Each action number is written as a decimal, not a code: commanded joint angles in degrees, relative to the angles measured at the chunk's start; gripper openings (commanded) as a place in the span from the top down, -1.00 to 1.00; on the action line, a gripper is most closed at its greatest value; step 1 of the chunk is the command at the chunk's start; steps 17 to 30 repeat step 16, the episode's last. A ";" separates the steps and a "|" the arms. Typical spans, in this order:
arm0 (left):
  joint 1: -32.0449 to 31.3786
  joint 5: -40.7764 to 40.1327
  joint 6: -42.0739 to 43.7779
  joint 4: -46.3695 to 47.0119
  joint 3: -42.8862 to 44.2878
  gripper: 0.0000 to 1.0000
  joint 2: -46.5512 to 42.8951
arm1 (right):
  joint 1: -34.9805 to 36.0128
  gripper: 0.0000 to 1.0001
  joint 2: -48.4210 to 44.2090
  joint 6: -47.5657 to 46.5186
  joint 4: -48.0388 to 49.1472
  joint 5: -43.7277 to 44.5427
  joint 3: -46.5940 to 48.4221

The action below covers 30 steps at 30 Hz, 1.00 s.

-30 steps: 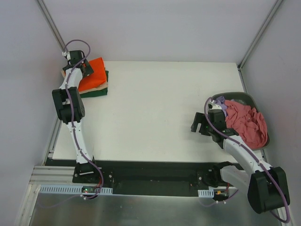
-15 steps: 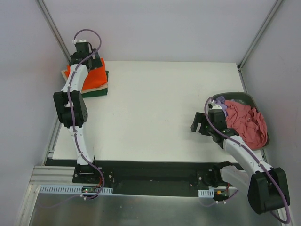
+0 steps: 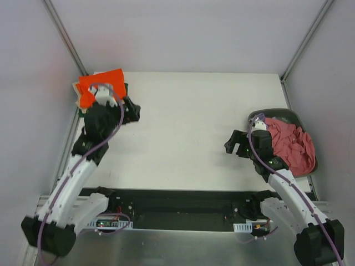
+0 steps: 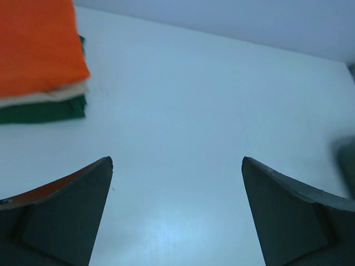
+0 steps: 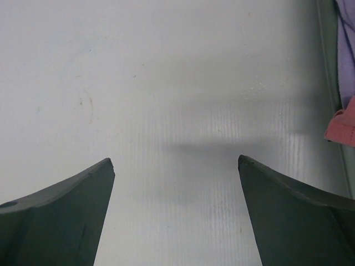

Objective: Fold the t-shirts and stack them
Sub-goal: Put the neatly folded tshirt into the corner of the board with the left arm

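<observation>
Folded orange t-shirt [image 3: 100, 86] is lying atop beige t-shirt [image 4: 44, 95] and dark green t-shirt [image 4: 41, 110] at the table's [image 3: 183, 122] far-left corner; left pincer [image 4: 177, 160] is hovering just beside that stack, jaws wide, gripping nothing; right pincer [image 5: 176, 160] is hanging low over the table beside the basket [image 3: 288, 112], wide, empty; pink t-shirt [image 3: 291, 144] is sitting crumpled inside, lilac t-shirt [image 5: 346, 50] possibly tucked alongside; step looks like fetching the next shirt, calling for a turn into the basket and a pinch of pink cloth.
</observation>
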 commanded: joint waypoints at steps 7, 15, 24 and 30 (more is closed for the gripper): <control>-3.75 6.12 -19.68 -2.91 -44.48 -0.98 -44.74 | -0.30 -0.92 -5.47 2.40 1.18 -0.67 -2.94; -3.75 4.53 -20.14 -8.29 -43.62 -0.98 -49.88 | -0.30 -0.92 -7.75 2.75 3.29 -1.54 -4.79; -3.75 4.79 -19.96 -8.37 -43.19 -0.98 -48.57 | -0.30 -0.92 -8.19 2.75 3.38 -1.98 -4.87; -3.75 4.79 -19.96 -8.37 -43.19 -0.98 -48.57 | -0.30 -0.92 -8.19 2.75 3.38 -1.98 -4.87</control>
